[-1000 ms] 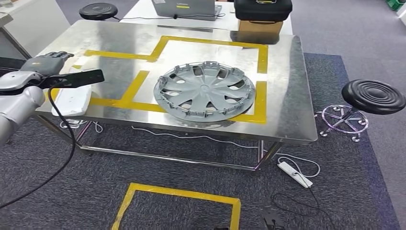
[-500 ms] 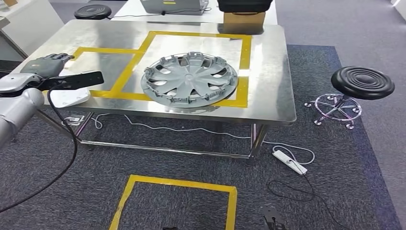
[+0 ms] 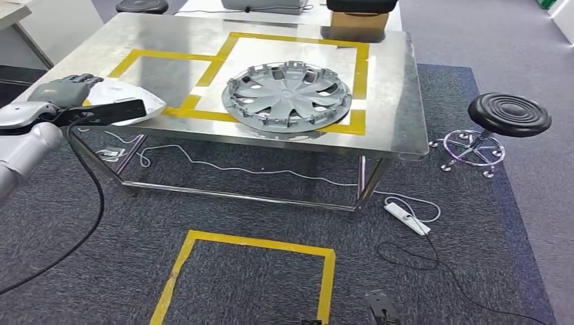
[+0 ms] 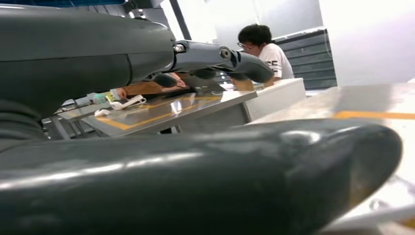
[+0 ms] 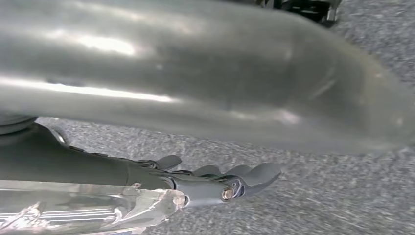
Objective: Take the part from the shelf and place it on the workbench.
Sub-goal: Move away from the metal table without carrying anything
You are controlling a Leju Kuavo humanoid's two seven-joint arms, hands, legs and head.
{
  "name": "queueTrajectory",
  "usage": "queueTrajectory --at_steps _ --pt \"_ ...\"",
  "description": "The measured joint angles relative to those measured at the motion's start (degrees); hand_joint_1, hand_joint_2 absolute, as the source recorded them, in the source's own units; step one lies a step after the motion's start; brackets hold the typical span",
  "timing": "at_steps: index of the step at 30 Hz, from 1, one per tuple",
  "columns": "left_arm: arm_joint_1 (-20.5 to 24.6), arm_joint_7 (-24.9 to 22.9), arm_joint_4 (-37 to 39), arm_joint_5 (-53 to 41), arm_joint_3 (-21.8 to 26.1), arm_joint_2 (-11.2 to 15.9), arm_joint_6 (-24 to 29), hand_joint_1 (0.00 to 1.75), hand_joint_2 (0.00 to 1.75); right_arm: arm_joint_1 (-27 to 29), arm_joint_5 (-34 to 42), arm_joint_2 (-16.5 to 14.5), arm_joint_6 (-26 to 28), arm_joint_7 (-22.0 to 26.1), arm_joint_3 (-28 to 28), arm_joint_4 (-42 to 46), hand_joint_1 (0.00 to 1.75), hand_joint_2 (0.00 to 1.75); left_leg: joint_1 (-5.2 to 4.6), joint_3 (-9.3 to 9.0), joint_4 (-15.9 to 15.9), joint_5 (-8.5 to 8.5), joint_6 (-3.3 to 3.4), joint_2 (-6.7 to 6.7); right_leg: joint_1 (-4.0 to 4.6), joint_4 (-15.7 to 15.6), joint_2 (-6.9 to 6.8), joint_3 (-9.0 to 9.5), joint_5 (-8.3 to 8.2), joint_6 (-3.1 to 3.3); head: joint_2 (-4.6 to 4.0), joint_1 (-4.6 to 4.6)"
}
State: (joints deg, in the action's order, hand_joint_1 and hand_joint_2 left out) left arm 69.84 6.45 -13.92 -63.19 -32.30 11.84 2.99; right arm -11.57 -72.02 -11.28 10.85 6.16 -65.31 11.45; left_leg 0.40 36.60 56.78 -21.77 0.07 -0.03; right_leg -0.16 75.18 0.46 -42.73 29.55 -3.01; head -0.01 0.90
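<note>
Steel counter [image 3: 399, 101], brushed and reflective, with yellow tape lines [image 3: 361, 68] marking rectangles on its top. A grey hubcap [image 3: 287, 95] lies flat on it inside the larger taped rectangle, its near edge over the tape. A white curved part [image 3: 128, 97] rests at the counter's near left corner, partly overhanging the edge.

The left hand [image 3: 64, 90] hangs at the counter's left corner, beside the white part; from the head view I cannot tell whether it touches it. In the left wrist view the fingers [image 4: 244, 61] extend straight out with nothing in them: hand open. A black wrist-mounted bar crosses in front of the white part.

In the right wrist view the right hand [image 5: 215, 178] hangs over the carpet, fingers [image 5: 259, 174] loosely extended and empty.

Floor: dark grey carpet [image 3: 101, 271] with a yellow taped square [image 3: 250, 244] near the robot. Under the counter, white cables trail to a white power strip [image 3: 406, 218]. A black round stool [image 3: 509, 114] on a chrome base stands to the right of the counter. Behind the counter, a cardboard box [image 3: 357, 24] with a black case on top.

The left wrist view shows a second taped counter [image 4: 161, 110] further off and a person [image 4: 262, 46] leaning at it.
</note>
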Motion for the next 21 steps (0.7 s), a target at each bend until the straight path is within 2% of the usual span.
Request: queueTrajectory --at_steps 1,2,3,4,5,6,7,8,9,11,12,13,14,15,16,17,18,19,20,21 --pt "-0.03 0.00 0.00 -0.02 0.01 0.01 -0.02 0.00 0.00 -0.08 0.00 0.00 0.00 0.00 0.00 0.00 0.00 0.00 0.00 0.76 0.01 0.64 -0.13 -0.06 0.02 -1.97 0.00 2.14 -1.43 0.17 0.00 0.00" --pt "-0.02 0.00 0.00 -0.02 0.01 0.04 -0.02 0.00 0.00 -0.21 0.00 0.01 0.01 0.00 0.00 0.01 0.00 0.00 0.01 1.40 0.05 1.27 -0.32 -0.10 0.06 -5.44 0.00 5.03 -2.23 0.40 0.00 0.02" --pt "0.03 0.00 -0.01 -0.02 0.02 0.12 -0.01 0.00 0.00 -0.35 -0.01 0.01 0.01 0.01 0.01 0.01 0.00 0.00 -0.03 1.95 0.10 1.84 -0.59 -0.09 0.15 -9.75 0.00 8.23 -2.17 0.66 0.00 -0.01" --pt "0.09 -0.01 -0.01 -0.02 0.03 0.20 -0.01 0.00 0.00 -0.45 -0.02 0.01 0.01 0.03 0.01 0.01 0.00 0.00 -0.04 2.28 0.05 2.42 -0.89 -0.06 0.26 -13.13 0.04 10.55 -1.74 0.92 0.00 -0.06" --pt "0.17 -0.01 -0.02 -0.02 0.03 0.27 -0.01 0.00 0.00 -0.51 -0.03 0.01 0.01 0.05 0.02 0.01 0.00 0.00 -0.01 2.47 -0.02 2.95 -1.22 -0.03 0.40 -15.42 0.08 11.86 -1.11 1.16 0.00 -0.03" --pt "0.23 -0.01 -0.02 -0.02 0.03 0.30 -0.01 0.00 0.00 -0.50 -0.04 0.01 0.00 0.07 0.02 0.01 0.00 0.00 0.02 2.58 -0.21 3.49 -1.58 0.00 0.55 -16.40 0.12 12.23 -1.01 1.43 0.01 0.00" --pt "0.23 -0.01 -0.02 -0.02 0.02 0.29 -0.02 0.00 0.00 -0.45 -0.04 -0.01 -0.01 0.08 0.02 0.00 0.00 0.00 0.09 2.64 -0.47 3.99 -1.91 -0.01 0.56 -16.38 0.14 11.84 -1.53 1.79 0.01 0.05" --pt "0.23 0.00 -0.01 -0.02 0.02 0.31 -0.02 0.00 0.00 -0.47 -0.02 -0.01 0.00 0.08 0.02 0.00 0.00 0.00 0.16 2.88 -0.46 3.78 -2.24 -0.03 0.50 -16.60 0.11 11.48 -2.07 2.19 0.01 0.12" --pt "0.21 0.00 -0.01 0.06 0.03 0.38 -0.05 0.00 0.00 -0.50 -0.02 -0.02 -0.01 0.08 0.02 0.01 0.00 0.00 0.19 3.33 0.23 2.63 -2.53 -0.04 0.39 -16.77 0.09 11.05 -2.75 2.64 0.00 0.05" --pt "0.06 0.00 0.00 0.87 0.20 0.55 -0.64 0.00 0.00 -0.53 -0.04 -0.02 -0.01 0.09 0.02 0.01 0.00 0.00 0.23 5.03 5.02 -2.32 -3.01 -0.05 0.18 -17.06 0.07 9.79 -4.04 3.23 0.00 -0.10" --pt "-0.26 0.00 0.00 1.77 0.53 0.59 -1.19 0.00 0.44 -0.46 -0.07 -0.02 -0.01 0.09 0.02 0.01 0.00 0.00 0.24 6.03 8.73 -4.80 -3.20 -0.05 0.16 -17.07 0.07 9.14 -4.61 3.35 0.00 -0.15" --pt "-0.91 0.00 0.01 2.95 1.08 0.61 -1.83 0.00 0.87 -0.37 -0.12 -0.02 -0.01 0.09 0.02 0.00 0.00 0.00 0.26 6.82 12.28 -6.24 -3.38 -0.05 0.13 -17.07 0.05 8.52 -5.13 3.34 0.01 -0.16" --pt "-1.91 0.02 0.01 4.29 1.86 0.63 -2.38 0.00 1.31 -0.28 -0.18 -0.02 -0.02 0.09 0.03 0.00 0.00 0.00 0.28 7.04 14.68 -6.35 -3.52 -0.05 0.06 -17.05 0.02 7.92 -5.63 3.28 0.01 -0.16" --pt "-3.22 0.05 0.02 5.68 2.78 0.67 -2.72 0.00 1.75 -0.20 -0.23 -0.02 -0.03 0.13 0.06 0.00 0.00 0.44 0.32 6.46 15.39 -5.40 -3.62 -0.05 -0.03 -17.03 0.00 7.32 -6.13 3.17 0.01 -0.16" --pt "-4.77 0.13 0.02 7.15 3.81 0.72 -2.82 0.00 1.75 -0.12 -0.27 -0.02 -0.04 0.17 0.10 0.00 0.00 0.87 0.37 4.95 14.19 -3.98 -3.69 -0.04 -0.16 -17.01 0.00 6.75 -6.60 3.00 0.01 -0.17" --pt "-6.47 0.30 0.02 8.69 4.95 0.77 -2.67 0.00 1.75 -0.05 -0.33 -0.02 -0.04 0.21 0.17 0.01 0.00 1.31 0.45 2.54 11.33 -2.87 -3.75 -0.02 -0.25 -16.97 0.02 6.30 -7.01 2.76 0.01 -0.17" --pt "-8.43 0.58 0.02 10.40 6.22 0.80 -2.31 0.00 1.75 0.04 -0.40 -0.01 -0.03 0.25 0.23 0.01 0.00 1.75 0.50 -0.37 7.52 -2.63 -3.74 -0.02 -0.24 -16.90 0.06 5.90 -7.33 2.48 0.00 -0.19" --pt "-10.61 0.93 0.02 12.22 7.62 0.82 -1.80 0.00 1.75 0.15 -0.50 -0.01 -0.01 0.26 0.29 0.02 0.00 1.75 0.50 -2.84 4.03 -3.06 -3.53 -0.04 -0.20 -16.82 0.11 5.63 -7.62 2.15 0.00 -0.19" --pt "-13.04 1.28 0.02 13.96 9.08 0.80 -1.26 0.00 1.75 0.29 -0.63 -0.01 0.03 0.26 0.33 0.02 0.00 1.75 0.46 -4.55 1.49 -3.72 -3.22 -0.06 -0.12 -16.76 0.19 5.45 -7.90 1.82 0.00 -0.18" --pt "-15.72 1.56 0.02 15.54 10.59 0.76 -0.80 0.00 1.75 0.48 -0.74 -0.01 0.08 0.25 0.36 0.02 0.00 1.75 0.40 -5.35 0.04 -4.25 -2.84 -0.09 -0.07 -16.79 0.25 5.28 -8.09 1.55 0.00 -0.18"
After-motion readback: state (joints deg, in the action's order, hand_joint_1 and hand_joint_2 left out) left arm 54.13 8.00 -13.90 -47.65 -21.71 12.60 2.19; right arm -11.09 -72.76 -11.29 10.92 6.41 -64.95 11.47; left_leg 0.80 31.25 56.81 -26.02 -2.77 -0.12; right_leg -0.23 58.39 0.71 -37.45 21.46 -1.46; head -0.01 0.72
